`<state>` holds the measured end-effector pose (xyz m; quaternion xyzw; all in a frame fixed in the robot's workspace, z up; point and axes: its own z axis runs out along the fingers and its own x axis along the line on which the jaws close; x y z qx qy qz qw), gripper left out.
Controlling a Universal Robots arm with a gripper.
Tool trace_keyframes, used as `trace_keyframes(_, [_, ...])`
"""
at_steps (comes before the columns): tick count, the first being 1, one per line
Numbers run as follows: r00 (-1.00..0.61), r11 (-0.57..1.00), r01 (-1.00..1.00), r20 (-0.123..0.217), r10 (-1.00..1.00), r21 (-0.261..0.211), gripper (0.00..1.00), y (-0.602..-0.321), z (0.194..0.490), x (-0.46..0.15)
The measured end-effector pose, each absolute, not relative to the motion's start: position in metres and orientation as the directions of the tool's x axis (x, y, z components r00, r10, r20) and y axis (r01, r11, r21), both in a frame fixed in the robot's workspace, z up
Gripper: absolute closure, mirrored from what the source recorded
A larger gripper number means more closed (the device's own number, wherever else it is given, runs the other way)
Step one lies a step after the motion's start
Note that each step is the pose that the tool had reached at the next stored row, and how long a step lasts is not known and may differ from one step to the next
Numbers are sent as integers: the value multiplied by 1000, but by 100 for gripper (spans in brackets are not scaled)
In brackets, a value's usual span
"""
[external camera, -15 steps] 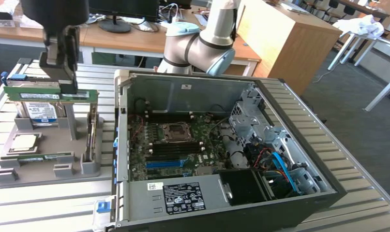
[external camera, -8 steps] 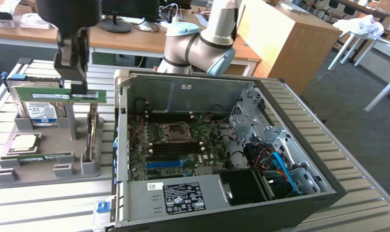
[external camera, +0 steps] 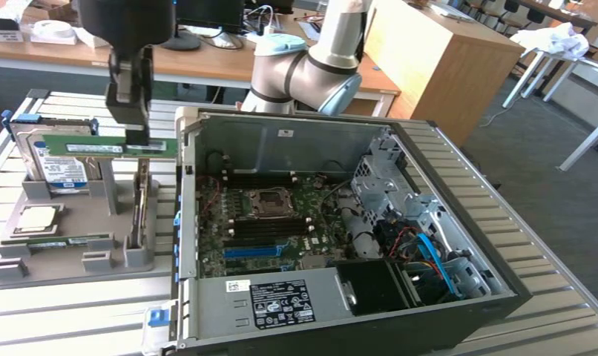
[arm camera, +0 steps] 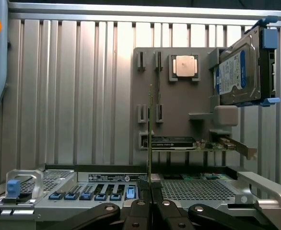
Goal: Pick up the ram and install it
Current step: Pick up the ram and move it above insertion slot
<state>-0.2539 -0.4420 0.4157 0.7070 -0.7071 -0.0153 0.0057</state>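
Exterior view: the gripper (external camera: 136, 138) hangs above the grey tray (external camera: 52, 268), near the tray's edge beside the open computer case (external camera: 458, 159). Its fingers are closed tight on the ram (external camera: 81, 145), which is held level in the air. Tray and case stand side by side on the slatted table (external camera: 547, 311). The tray holds a hard drive (external camera: 53, 159) propped up at its far edge, a silver CPU (external camera: 37, 217) lying flat, a second green stick (external camera: 56, 241) near the near edge, and a card (external camera: 141, 204) standing on edge. The case holds the motherboard (external camera: 269, 222).

Wrist view: the gripper (arm camera: 150, 207) pinches the ram (arm camera: 150, 143) — seen edge-on as a thin line — over the case's rim (arm camera: 83, 189). Beyond lies the tray (arm camera: 179, 110) with the CPU (arm camera: 185, 65), hard drive (arm camera: 239, 72) and card (arm camera: 171, 142).
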Motion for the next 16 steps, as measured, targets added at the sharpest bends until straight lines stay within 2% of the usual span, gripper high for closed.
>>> trace_keyframes(16, [4, -4, -999, -14, -1000, 32, 89, -442, 416, -226])
